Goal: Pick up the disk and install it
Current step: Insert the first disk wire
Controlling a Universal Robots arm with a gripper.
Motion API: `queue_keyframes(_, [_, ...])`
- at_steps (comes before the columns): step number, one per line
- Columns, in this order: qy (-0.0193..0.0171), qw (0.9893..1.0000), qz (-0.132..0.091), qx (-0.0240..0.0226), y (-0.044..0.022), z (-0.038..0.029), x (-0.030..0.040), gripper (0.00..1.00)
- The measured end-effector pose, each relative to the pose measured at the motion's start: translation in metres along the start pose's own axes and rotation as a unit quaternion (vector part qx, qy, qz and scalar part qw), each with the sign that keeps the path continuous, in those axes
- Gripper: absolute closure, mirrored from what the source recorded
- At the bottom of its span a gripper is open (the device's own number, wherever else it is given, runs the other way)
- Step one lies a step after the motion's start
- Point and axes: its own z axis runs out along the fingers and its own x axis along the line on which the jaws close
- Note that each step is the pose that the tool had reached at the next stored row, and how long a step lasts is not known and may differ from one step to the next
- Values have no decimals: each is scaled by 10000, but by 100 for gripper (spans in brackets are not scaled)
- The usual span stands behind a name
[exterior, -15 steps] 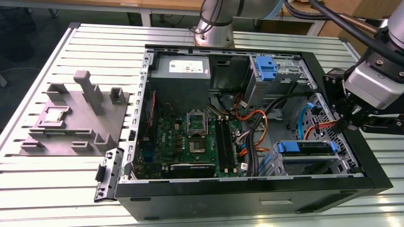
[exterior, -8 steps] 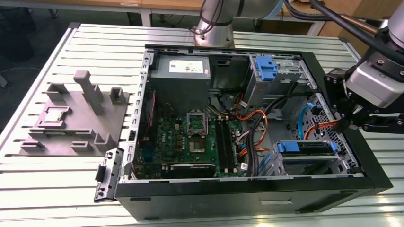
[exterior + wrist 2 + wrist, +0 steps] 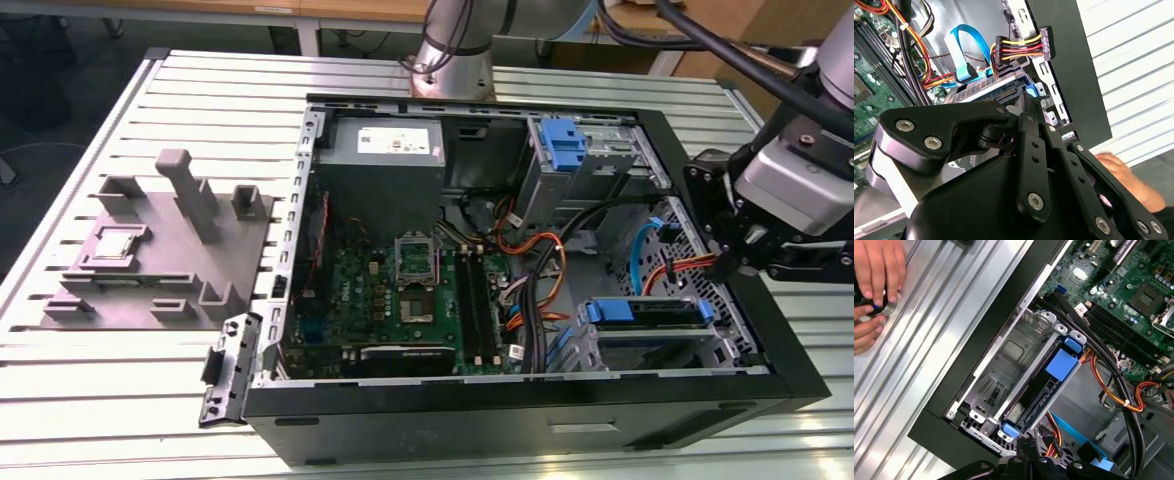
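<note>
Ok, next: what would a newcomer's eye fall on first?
The open black computer case and green motherboard, central in the exterior view. The pincer hangs at its edge on that view's right, near the blue-framed disk in its cage. In the first wrist view, a person's hand is over the slatted table.

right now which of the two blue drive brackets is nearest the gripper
The wide one on the disk, low at the exterior view's right, beside the gripper; the narrow upright latch stands farther off.

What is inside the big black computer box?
A green circuit board, a grey power-supply box, orange and black cables, and the disk in its blue frame, sitting in a metal cage. Whatever lies under the board and cables is covered.
</note>
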Motion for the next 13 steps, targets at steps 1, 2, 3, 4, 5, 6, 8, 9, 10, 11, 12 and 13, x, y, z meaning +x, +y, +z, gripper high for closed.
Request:
queue_keyframes(1, [-6,10000,-86,13,1,7,-1,90])
queue_keyframes(2, [-9,9999,-165,25,2,11,-2,90])
queue_keyframes(3, [-9,9997,-235,40,3,15,-2,90])
queue_keyframes(4, [-2,9996,-280,56,2,19,-3,90])
queue_keyframes(5, [4,9996,-288,63,-2,22,-7,90])
queue_keyframes(6, [7,9996,-289,63,-11,23,-14,90])
queue_keyframes(8, [16,9996,-290,58,-38,26,-37,90])
queue_keyframes(9, [23,9996,-291,52,-52,28,-50,90])
queue_keyframes(10, [29,9996,-292,47,-64,29,-58,90])
queue_keyframes(11, [34,9996,-294,44,-72,31,-61,90])
queue_keyframes(12, [38,9996,-294,41,-74,32,-63,90])
queue_keyframes(13, [39,9996,-294,40,-74,32,-63,90])
